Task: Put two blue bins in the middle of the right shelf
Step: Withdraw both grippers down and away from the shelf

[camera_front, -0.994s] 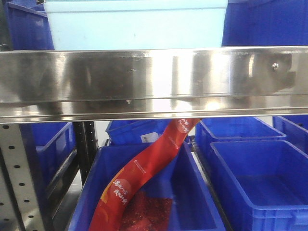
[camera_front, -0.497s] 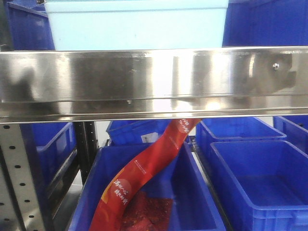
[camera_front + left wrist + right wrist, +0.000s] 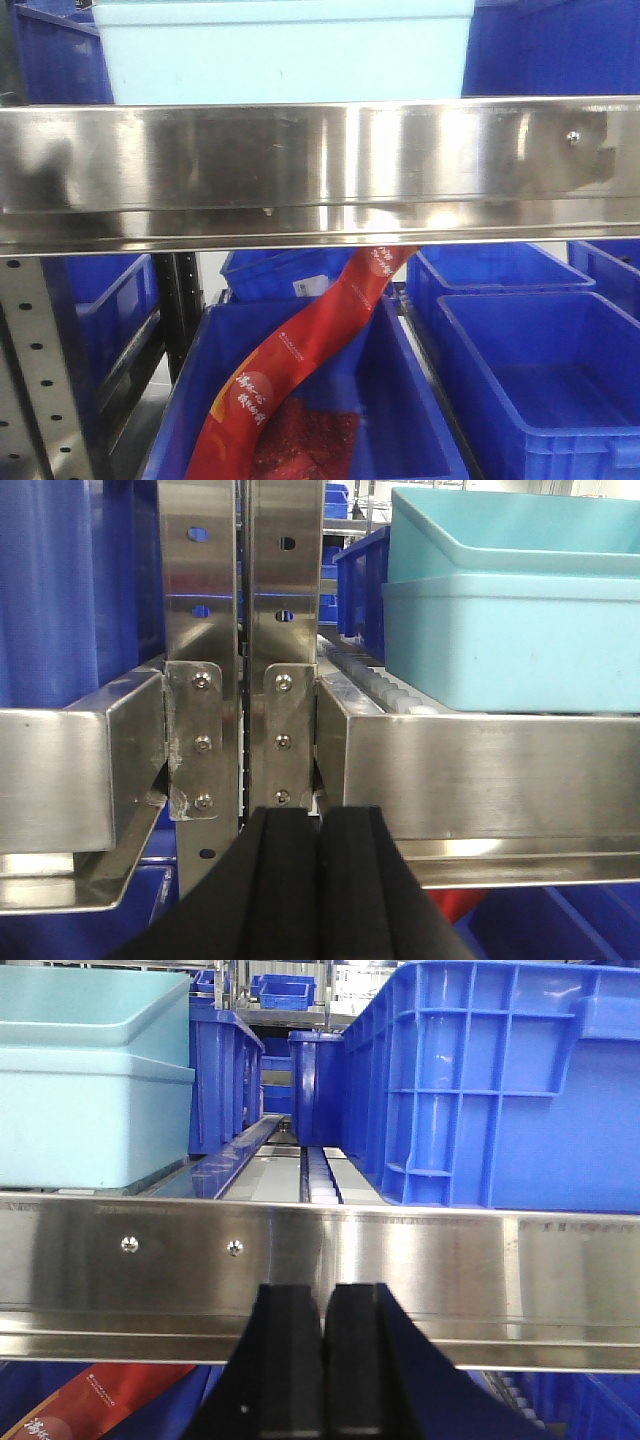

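Observation:
A big blue bin [image 3: 480, 1080] stands on the roller shelf at the right, just behind the steel beam [image 3: 420, 1260]; the front view shows it at the top right [image 3: 550, 45]. Another blue bin [image 3: 55, 55] sits at the top left, also seen in the left wrist view [image 3: 70, 590]. My right gripper [image 3: 325, 1290] is shut and empty, right in front of the beam and left of the big bin. My left gripper [image 3: 320, 815] is shut and empty, facing the shelf uprights [image 3: 245, 650]. Neither gripper shows in the front view.
A light blue bin [image 3: 290, 50] stands between the blue ones on the shelf. The steel beam [image 3: 320, 170] spans the front view. Below it are open blue bins [image 3: 540, 380], one [image 3: 400, 420] holding a red packet [image 3: 300, 350]. More blue bins [image 3: 225, 1070] stand deeper in.
Only the dim reflections on the steel beam have shifted slightly; the bins and the shelf have not moved.

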